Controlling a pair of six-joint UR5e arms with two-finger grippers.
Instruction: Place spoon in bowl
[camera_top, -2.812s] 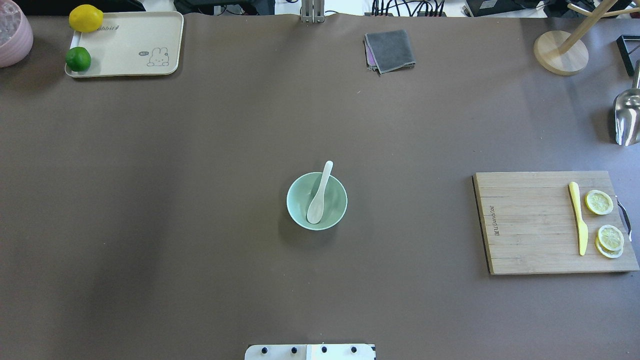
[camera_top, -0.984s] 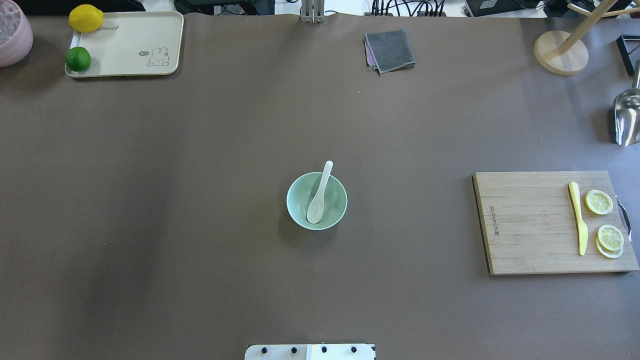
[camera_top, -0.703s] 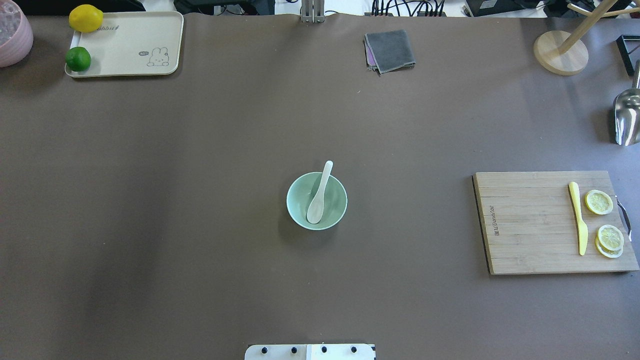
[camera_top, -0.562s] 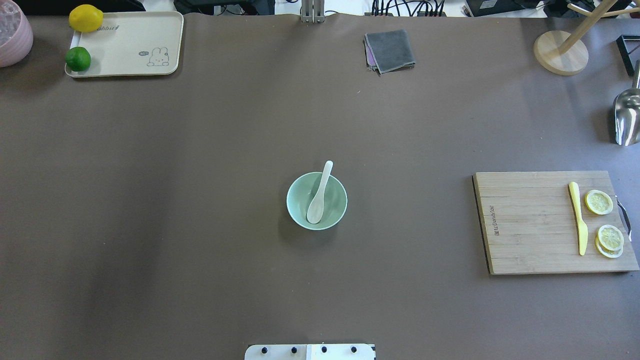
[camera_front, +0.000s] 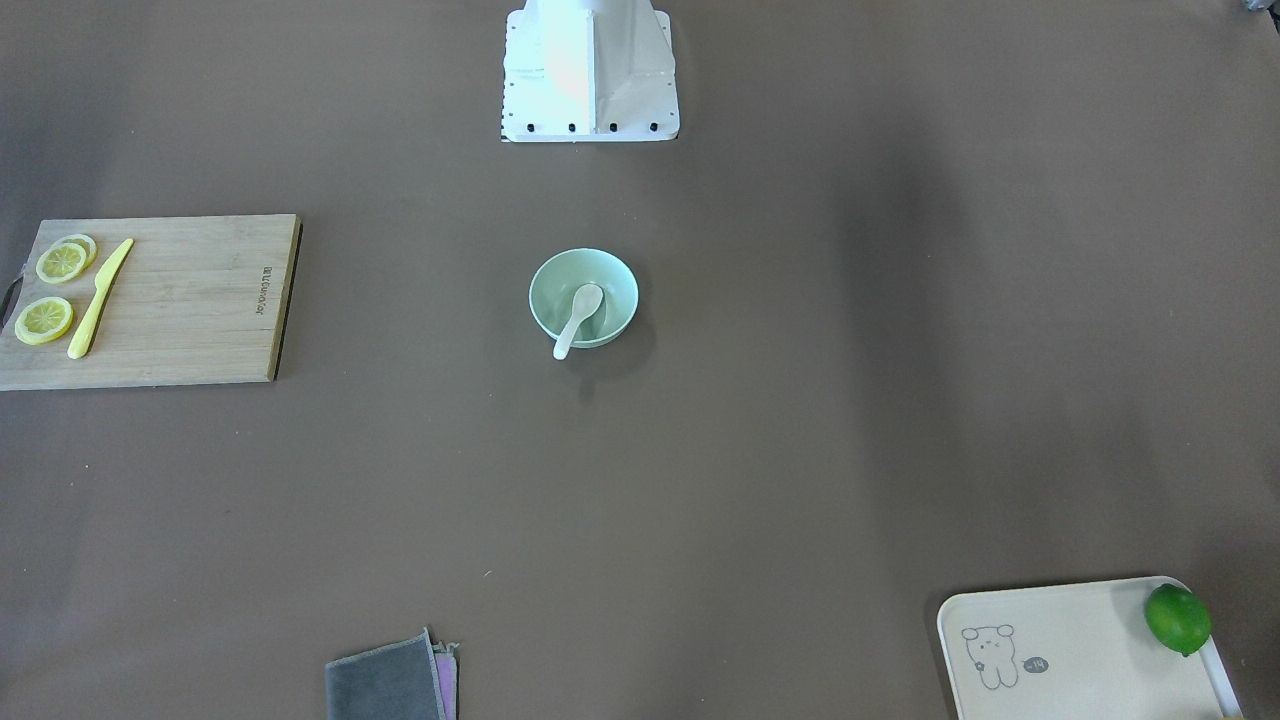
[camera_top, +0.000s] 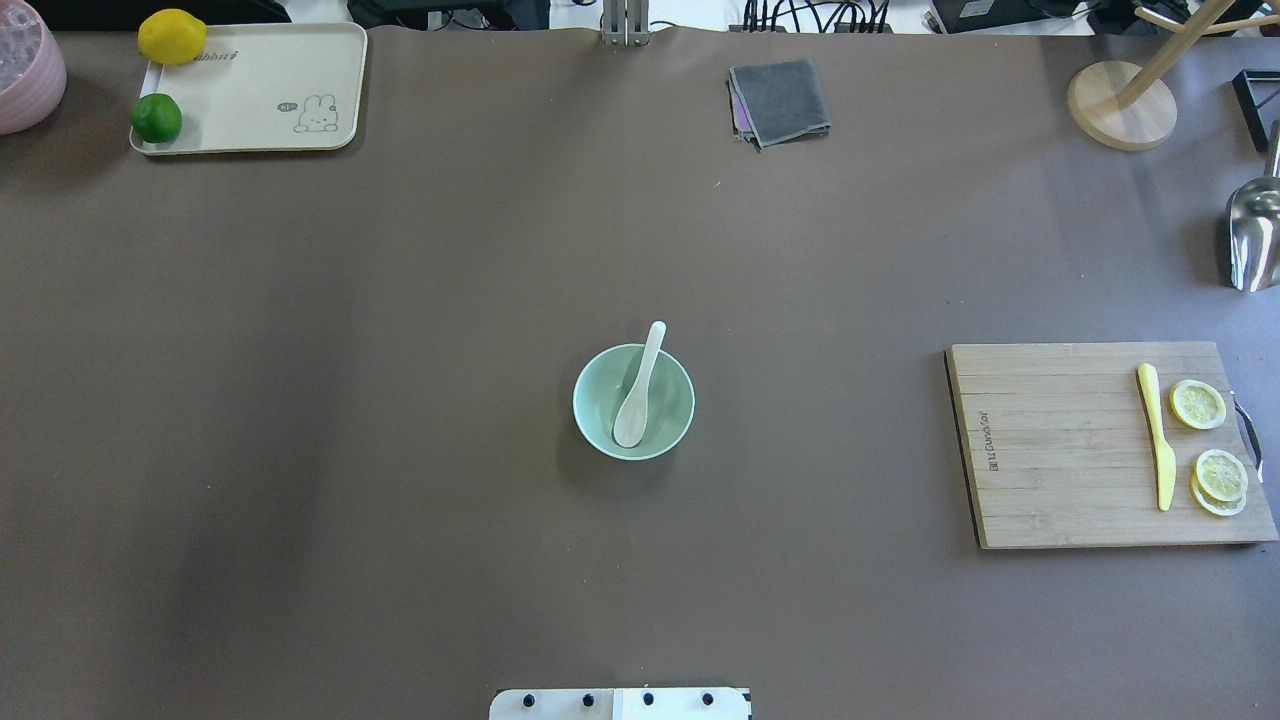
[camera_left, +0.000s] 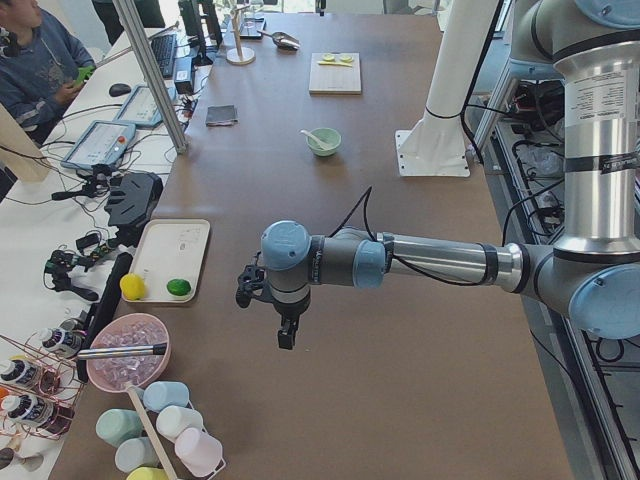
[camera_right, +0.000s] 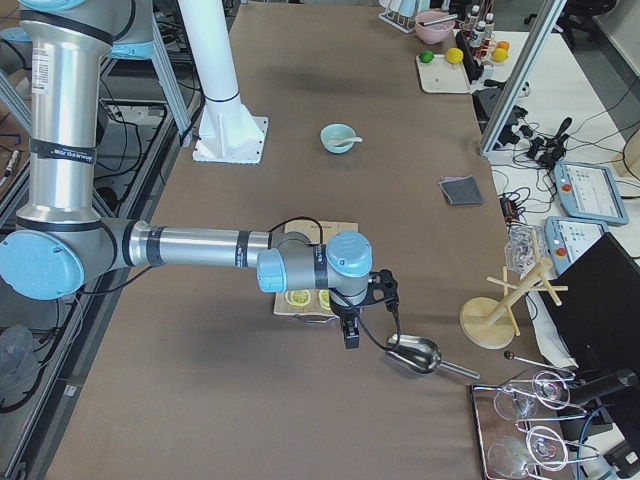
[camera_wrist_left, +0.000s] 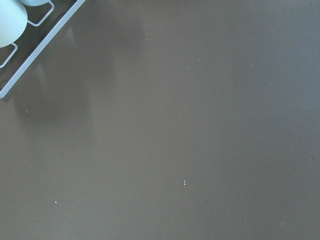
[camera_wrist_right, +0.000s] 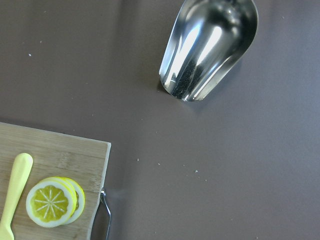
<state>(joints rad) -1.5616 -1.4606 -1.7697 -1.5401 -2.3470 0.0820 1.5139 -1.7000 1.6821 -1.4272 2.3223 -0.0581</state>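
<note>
The white spoon (camera_top: 636, 395) lies in the pale mint-green bowl (camera_top: 583, 400) at the table's middle, scoop down inside, handle leaning over the far rim. Both also show in the front-facing view, the spoon (camera_front: 575, 318) in the bowl (camera_front: 545, 290). My left gripper (camera_left: 285, 335) hangs over bare table far from the bowl (camera_left: 324, 142), near the table's left end. My right gripper (camera_right: 350, 335) hangs near the cutting board and steel scoop, far from the bowl (camera_right: 337, 138). I cannot tell whether either gripper is open or shut.
A wooden cutting board (camera_top: 1060, 450) with a yellow knife (camera_top: 1155, 435) and lemon slices lies at the right. A steel scoop (camera_top: 1255, 235), a wooden stand (camera_top: 1120, 105), a grey cloth (camera_top: 780, 100) and a tray (camera_top: 260, 90) with a lemon and a lime lie along the far side.
</note>
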